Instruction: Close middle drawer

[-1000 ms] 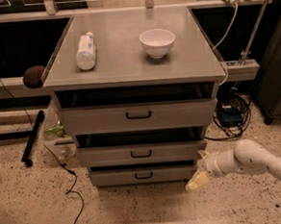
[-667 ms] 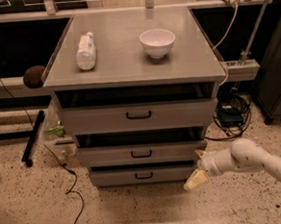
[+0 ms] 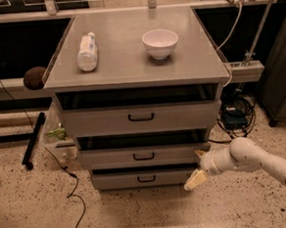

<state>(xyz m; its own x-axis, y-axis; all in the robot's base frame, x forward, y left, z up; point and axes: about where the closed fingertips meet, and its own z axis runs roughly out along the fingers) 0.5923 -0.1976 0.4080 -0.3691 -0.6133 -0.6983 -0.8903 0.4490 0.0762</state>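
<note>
The middle drawer [image 3: 111, 158] is the second of three grey flat fronts, with a small black bar handle [image 3: 144, 156]. It stands slightly pulled out, with a dark gap above its front. My gripper [image 3: 198, 167] comes in from the right on a white arm [image 3: 249, 157], low by the right end of the middle and bottom drawer fronts. It is open and empty. One finger [image 3: 200, 154] is near the middle drawer's right corner. The other finger [image 3: 195, 180] is in front of the bottom drawer's right end.
The top drawer [image 3: 99, 121] and the bottom drawer [image 3: 118, 180] also stand a little out. A white bowl [image 3: 160, 43] and a lying bottle [image 3: 87, 51] are on the cabinet top. A black cable [image 3: 72, 194] trails on the floor at the left, and cords [image 3: 236, 114] lie at the right.
My arm and gripper have shifted a little to the left, closer to the right ends of the drawer fronts. The drawers have not moved.
</note>
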